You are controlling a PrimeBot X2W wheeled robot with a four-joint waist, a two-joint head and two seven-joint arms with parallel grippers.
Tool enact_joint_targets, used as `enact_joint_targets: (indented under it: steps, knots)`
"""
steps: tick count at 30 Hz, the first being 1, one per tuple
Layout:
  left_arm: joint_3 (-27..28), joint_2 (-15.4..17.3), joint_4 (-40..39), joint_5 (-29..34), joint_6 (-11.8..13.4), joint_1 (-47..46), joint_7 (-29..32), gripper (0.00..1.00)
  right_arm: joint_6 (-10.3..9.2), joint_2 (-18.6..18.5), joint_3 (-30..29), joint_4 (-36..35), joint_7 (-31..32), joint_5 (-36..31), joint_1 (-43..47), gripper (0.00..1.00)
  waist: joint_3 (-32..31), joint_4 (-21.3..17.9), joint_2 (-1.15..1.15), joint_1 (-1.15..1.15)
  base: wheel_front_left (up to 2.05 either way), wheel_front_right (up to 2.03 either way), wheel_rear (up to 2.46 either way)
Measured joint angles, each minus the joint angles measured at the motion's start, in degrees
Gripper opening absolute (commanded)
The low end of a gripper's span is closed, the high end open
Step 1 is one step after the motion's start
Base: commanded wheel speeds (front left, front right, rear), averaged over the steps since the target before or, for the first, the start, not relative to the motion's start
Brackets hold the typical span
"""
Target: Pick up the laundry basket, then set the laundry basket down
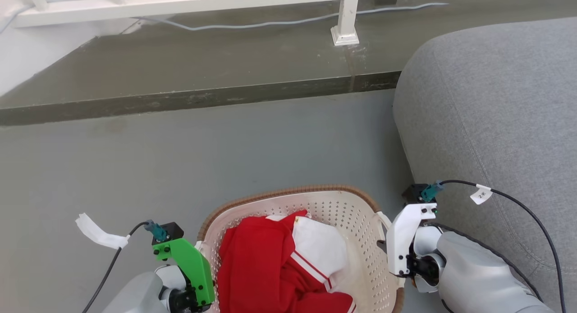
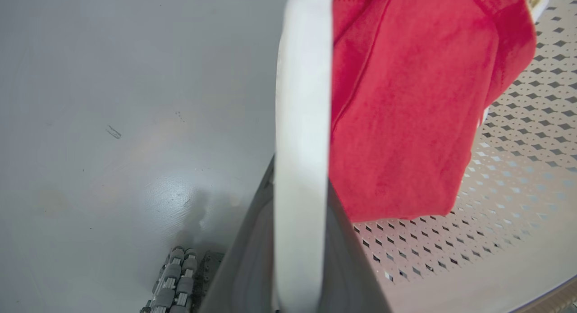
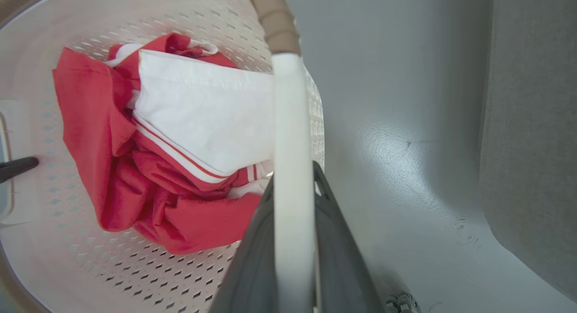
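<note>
**A:** Status?

**B:** My left pincer (image 2: 299, 186) is clamping the laundry basket's (image 1: 347, 209) left handle (image 2: 301, 101). My right pincer (image 3: 294, 177) is clamping the right handle (image 3: 290, 114). The basket is sitting near me, centre, with the sofa (image 1: 491, 101) to its right.

**A:** Step?

**B:** Probably lifting. I can't tell if it's clearing the floor (image 1: 225, 159). The next move is calling for both sides rising level.

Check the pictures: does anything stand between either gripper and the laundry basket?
Nothing visible does. The left gripper is closed on one white handle of the laundry basket, the right gripper on the other handle. The red and white clothes lie inside, not between fingers and handles.
</note>
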Motion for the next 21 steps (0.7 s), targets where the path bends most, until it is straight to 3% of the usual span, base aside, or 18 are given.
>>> enact_joint_targets:
  steps: [21]
  knots:
    - [-1.2,0.7,-0.4,-0.6,0.0,0.0,1.2,0.00,-0.02,-0.3,2.2,-0.5,1.2,2.1,0.0,0.00,-0.5,-0.2,0.00,0.00,0.00,0.00,0.00]
